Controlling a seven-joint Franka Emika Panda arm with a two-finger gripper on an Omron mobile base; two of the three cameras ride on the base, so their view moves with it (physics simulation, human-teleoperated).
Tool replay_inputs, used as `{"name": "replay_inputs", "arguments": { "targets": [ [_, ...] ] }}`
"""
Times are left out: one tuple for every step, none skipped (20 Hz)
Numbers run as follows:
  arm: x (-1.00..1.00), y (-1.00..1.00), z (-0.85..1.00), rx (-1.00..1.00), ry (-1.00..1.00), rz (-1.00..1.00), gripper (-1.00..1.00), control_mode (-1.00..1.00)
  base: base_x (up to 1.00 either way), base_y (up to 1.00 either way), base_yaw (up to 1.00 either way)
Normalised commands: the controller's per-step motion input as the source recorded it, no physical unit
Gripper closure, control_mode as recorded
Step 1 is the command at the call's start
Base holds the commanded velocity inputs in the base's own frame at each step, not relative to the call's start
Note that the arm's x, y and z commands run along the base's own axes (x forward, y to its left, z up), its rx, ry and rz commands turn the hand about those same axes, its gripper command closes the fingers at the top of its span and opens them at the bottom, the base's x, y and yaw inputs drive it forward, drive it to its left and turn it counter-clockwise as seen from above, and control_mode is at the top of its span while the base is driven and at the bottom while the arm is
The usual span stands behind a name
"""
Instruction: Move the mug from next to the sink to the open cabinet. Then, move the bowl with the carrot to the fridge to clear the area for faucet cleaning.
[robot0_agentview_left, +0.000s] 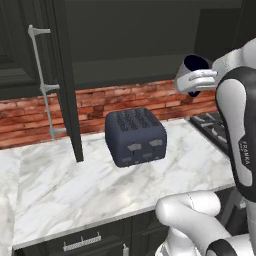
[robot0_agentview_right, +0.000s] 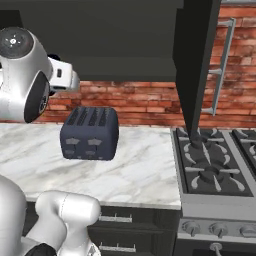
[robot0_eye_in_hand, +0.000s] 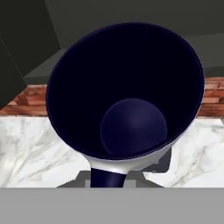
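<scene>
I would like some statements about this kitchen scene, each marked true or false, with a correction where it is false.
1. The gripper holds the mug up in the air. True.
2. The mug stands on the marble counter. False: it is lifted, well above the counter, at about the height of the open cabinet's shelf.
3. A dark navy toaster sits on the counter before the brick wall. True.
4. The mug is full of liquid. False: the hand view shows it empty, with a dark inside.
5. A gas stove lies to the right of the counter. True.
</scene>
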Motion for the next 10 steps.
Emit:
{"name": "replay_inputs", "arguments": {
  "targets": [
    [0.67,-0.27,0.26,0.01,0.01,0.01,1.0,-1.0,0.0,0.0,0.0],
    [0.64,-0.28,0.16,0.0,0.02,0.02,1.0,-1.0,0.0,0.0,0.0],
    [0.61,-0.43,0.0,0.1,0.19,0.06,1.0,-1.0,0.0,0.0,0.0],
    [0.58,-0.43,0.0,0.07,0.21,0.12,1.0,-1.0,0.0,0.0,0.0],
    [0.44,-0.37,0.0,0.06,0.21,0.18,1.0,-1.0,0.0,0.0,0.0],
    [0.31,-0.32,0.0,0.03,0.18,0.22,1.0,-1.0,0.0,0.0,0.0],
    [0.29,-0.19,-0.04,0.0,0.14,0.22,1.0,-1.0,0.0,0.0,0.0],
    [0.27,-0.11,-0.14,0.0,0.13,0.24,1.0,-1.0,0.0,0.0,0.0],
    [0.27,-0.04,-0.19,0.0,0.13,0.25,1.0,-1.0,0.0,0.0,0.0],
    [0.34,0.0,-0.17,0.0,0.12,0.25,1.0,-1.0,0.0,0.0,0.0]
  ]
}}
